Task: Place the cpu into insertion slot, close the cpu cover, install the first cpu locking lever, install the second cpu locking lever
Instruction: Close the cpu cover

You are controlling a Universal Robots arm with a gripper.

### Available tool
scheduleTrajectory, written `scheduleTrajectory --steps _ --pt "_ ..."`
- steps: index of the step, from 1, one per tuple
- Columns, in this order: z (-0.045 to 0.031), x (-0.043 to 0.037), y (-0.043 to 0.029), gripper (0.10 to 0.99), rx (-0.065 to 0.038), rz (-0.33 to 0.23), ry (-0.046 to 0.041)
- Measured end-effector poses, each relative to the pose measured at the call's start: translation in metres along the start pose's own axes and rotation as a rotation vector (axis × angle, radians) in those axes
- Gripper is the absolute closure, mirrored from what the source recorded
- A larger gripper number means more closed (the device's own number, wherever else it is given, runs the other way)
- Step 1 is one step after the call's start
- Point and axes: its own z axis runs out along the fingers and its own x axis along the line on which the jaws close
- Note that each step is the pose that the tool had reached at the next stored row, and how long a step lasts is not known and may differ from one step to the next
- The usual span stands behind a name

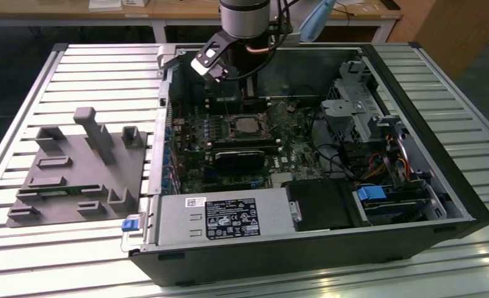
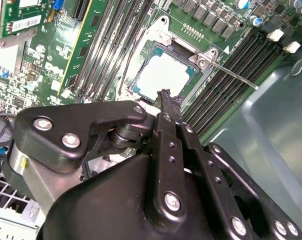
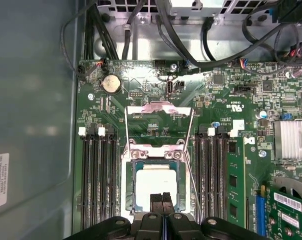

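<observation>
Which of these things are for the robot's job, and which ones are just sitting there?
For the job:
cpu
cpu cover, standing open beside the cpu
locking lever, sticking out
gripper, over the cpu

Just lying about:
grey rack
round battery
memory slots
black cables

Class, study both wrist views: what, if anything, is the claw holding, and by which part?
Nothing is held. The claw is shut with nothing between its jaws, close to the cpu.
</observation>
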Motion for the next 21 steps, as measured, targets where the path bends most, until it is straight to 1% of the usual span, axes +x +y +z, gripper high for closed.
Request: scheduleTrajectory --steps 4,11,14,21 --pt "-0.0045 0.0000 0.0004 0.984 0.000 0.000 0.0000" --pt "-0.0048 0.0000 0.0009 0.984 0.000 0.000 -0.0001" --pt "-0.0046 0.0001 0.0033 0.984 0.000 0.000 0.0000" --pt "-0.0038 0.0002 0.0114 0.984 0.000 0.000 0.0000"
